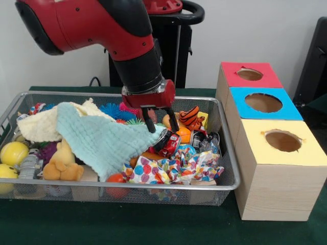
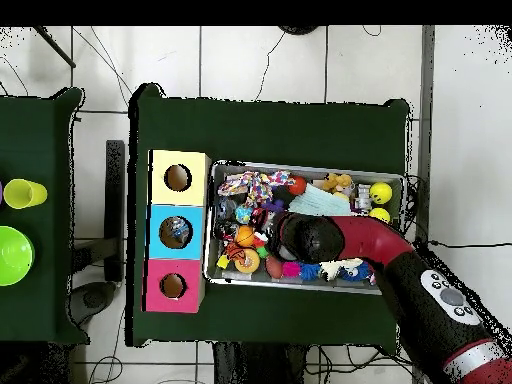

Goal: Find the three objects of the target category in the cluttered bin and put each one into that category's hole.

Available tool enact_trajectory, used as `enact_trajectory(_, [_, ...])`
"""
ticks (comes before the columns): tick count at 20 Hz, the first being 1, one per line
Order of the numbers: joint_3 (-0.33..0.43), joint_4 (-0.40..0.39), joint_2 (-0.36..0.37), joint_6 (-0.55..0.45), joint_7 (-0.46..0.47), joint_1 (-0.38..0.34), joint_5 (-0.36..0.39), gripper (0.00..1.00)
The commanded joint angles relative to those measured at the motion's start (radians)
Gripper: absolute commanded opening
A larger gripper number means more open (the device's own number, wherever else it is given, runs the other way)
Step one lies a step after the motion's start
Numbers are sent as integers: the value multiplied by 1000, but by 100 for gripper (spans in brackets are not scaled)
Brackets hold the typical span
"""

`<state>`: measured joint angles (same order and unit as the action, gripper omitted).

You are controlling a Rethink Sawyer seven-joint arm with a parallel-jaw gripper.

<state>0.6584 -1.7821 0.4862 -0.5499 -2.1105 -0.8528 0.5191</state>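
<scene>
The gripper [image 1: 160, 124] hangs low over the middle of the wire bin [image 1: 231, 179], its two dark fingers [image 1: 148, 121] spread apart and released, gripping nothing, tips just above a red and black can [image 1: 167, 143] that lies tilted among the clutter. Room around the tips is tight: a pale green cloth [image 1: 102, 139] drapes just left of them, an orange ball [image 1: 183, 134] and a striped tiger toy [image 1: 191, 117] sit just to the right. A polka-dot crumpled wrap [image 1: 171, 169] fills the bin's near edge; a cream cloth [image 1: 43, 126], a tan plush animal [image 1: 63, 163] and yellow balls [image 1: 14, 152] crowd the left end. Which objects belong to the target category cannot be told. Beside the bin's right end, just apart from its rim, stand three boxes with round holes on top: yellow box [image 1: 306, 148] nearest, blue box [image 1: 264, 103] between, red box [image 1: 250, 75] farthest. Print on the can is too small to read. In the overhead view, the arm [image 2: 390, 250] covers part of the bin, and a green bowl [image 2: 12, 254] and a yellow cup [image 2: 25, 193] rest on a separate table.
</scene>
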Motion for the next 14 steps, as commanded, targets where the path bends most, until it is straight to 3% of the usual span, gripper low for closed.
enact_trajectory(1, [89,-29,-8,-33,255,22,90,100])
enact_trajectory(5, [65,-25,108,-111,207,74,87,100])
enact_trajectory(9, [92,-8,89,-134,241,72,73,100])
enact_trajectory(14, [66,15,75,-123,227,90,95,100])
